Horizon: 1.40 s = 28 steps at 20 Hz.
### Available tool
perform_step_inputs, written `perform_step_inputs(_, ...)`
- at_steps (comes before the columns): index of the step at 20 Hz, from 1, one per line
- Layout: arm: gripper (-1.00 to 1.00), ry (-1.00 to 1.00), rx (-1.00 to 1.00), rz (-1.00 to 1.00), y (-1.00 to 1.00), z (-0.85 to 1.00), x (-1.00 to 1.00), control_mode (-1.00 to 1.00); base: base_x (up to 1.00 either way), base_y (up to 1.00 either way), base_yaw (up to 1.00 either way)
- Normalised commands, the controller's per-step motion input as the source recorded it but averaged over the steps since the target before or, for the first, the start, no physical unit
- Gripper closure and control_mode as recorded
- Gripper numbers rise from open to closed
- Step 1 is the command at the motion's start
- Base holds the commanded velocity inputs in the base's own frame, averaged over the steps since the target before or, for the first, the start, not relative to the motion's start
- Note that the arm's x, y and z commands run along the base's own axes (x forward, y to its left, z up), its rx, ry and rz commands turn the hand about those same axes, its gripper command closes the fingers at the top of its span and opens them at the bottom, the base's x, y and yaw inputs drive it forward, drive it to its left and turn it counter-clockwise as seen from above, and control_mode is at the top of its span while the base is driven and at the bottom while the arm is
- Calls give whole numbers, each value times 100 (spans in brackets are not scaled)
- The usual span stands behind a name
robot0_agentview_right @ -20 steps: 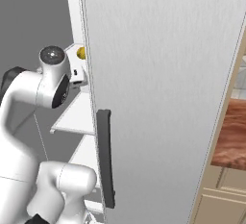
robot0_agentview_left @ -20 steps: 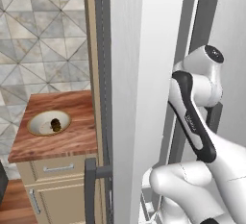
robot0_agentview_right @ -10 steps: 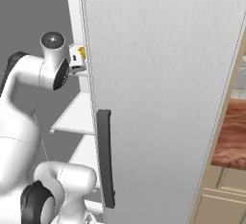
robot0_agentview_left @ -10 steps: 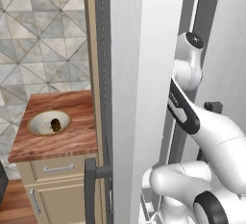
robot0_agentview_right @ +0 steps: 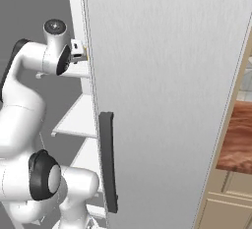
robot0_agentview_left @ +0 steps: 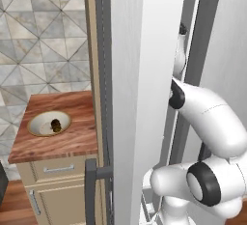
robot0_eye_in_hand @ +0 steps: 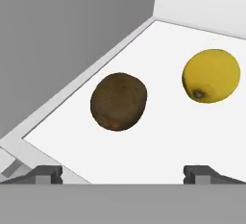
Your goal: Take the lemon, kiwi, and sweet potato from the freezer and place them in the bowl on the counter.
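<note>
The freezer (robot0_agentview_right: 162, 75) stood open, its tall white-grey door swung toward the robot, the long dark bar handle (robot0_agentview_right: 108, 161) running down its near edge. The arm (robot0_agentview_right: 29, 71) reached up and into the open compartment, its hand level with an upper white shelf (robot0_eye_in_hand: 158, 136).

To the left of the freezer stood the counter (robot0_agentview_left: 67, 144), reddish-brown wood on a beige cabinet with a drawer. On it sat the bowl (robot0_agentview_left: 36, 127), cream with a tan rim, holding a small dark lump (robot0_agentview_left: 56, 125).

From the hand, the shelf lay just below the gripper (robot0_eye_in_hand: 123, 172). Its two dark tips stood wide apart at the bottom of that view, released, with nothing between them. On the shelf lay the kiwi (robot0_eye_in_hand: 118, 101), a brown oval, near the shelf's left edge and closer to the gripper. The lemon (robot0_eye_in_hand: 211, 76) lay farther in and to the right of the kiwi, apart from it, near the back wall. Neither fruit touched the fingers.
</note>
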Motion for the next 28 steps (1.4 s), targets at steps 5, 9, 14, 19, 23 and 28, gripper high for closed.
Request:
perform_step_inputs(5, -100, 0, 0, 0, 20, 0, 48, -100, 0, 0, 0)
perform_step_inputs(9, -100, 0, 0, 0, 17, 0, 37, -100, 0, 0, 0)
perform_step_inputs(14, -100, 2, 0, 0, 21, -1, 18, -100, 0, 0, 0)
perform_step_inputs(19, -100, 7, 0, 0, 16, -6, -2, -100, 0, 0, 0)
perform_step_inputs(23, -100, 6, 0, 0, 10, -16, -1, -100, 0, 0, 0)
perform_step_inputs(28, -100, 2, 0, 0, 10, -24, 0, -100, 0, 0, 0)
